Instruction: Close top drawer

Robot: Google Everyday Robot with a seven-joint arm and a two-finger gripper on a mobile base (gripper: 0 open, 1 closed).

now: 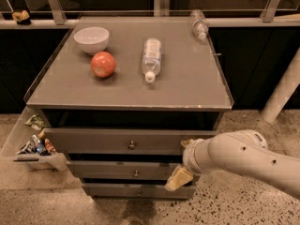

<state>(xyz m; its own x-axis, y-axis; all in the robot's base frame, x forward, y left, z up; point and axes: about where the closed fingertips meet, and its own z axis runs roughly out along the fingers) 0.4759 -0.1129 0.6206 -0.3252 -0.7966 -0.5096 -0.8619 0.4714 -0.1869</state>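
The claw (pixel 182 161), jaws apart, sits against the right end of the top drawer (pixel 93 141), which juts out below the worktop (pixel 187 88). It should push straight inward (nearer the knob (pixel 131 145), lest the drawer skew).

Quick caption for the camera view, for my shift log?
White arm's two-finger gripper at the right end of the open wide dark-grey top drawer.
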